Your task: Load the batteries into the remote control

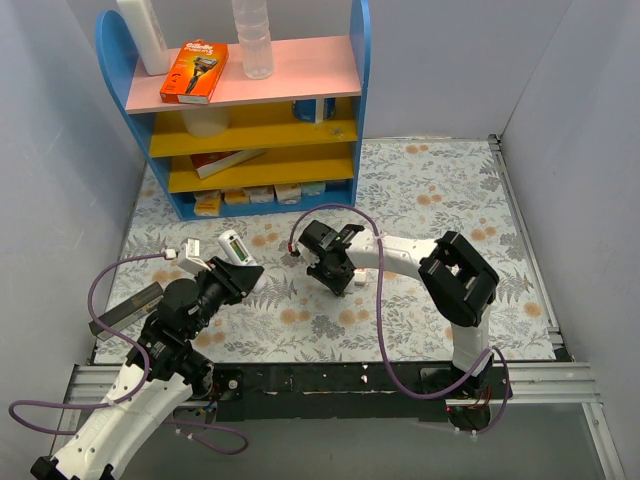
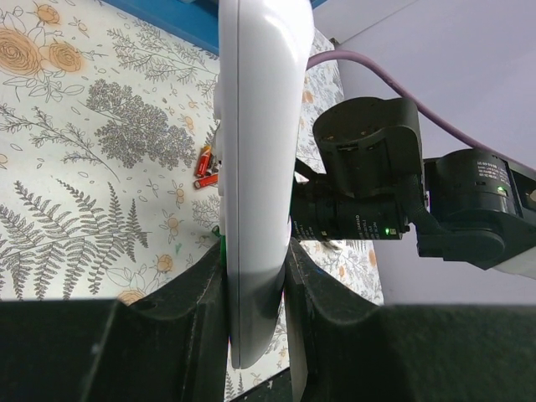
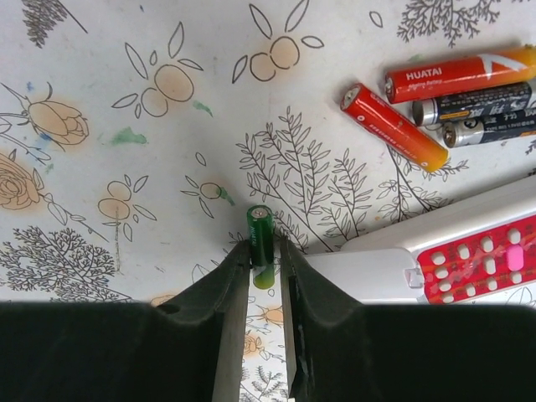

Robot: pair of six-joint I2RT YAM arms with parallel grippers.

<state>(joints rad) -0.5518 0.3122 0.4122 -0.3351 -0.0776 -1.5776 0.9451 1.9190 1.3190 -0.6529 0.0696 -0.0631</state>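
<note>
left end effector [image 2: 254,280]: pressed onto remote control [image 2: 260,126], held edge-up, likely for loading.
right end effector [image 3: 265,255]: fingers flank green battery [image 3: 260,230]; pinch cannot be told.

A robotics laboratory test cell is indicated: a floral-printed cloth [image 1: 440,200] is spread flat as the work surface and closed in by plain pale partition walls [image 1: 50,150]. Two white-and-black robot arms [image 1: 120,410] [image 1: 400,252] are bolted to a black plate [image 1: 330,378] and an aluminium rail [image 1: 560,382] at the near edge, with purple cables [image 1: 380,330] looped loosely along them. A household setting is merely staged by a small blue, pink and yellow shelf unit [image 1: 360,70], stocked with props such as an orange razor box [image 1: 195,72] and a clear plastic bottle [image 1: 254,40].
</note>
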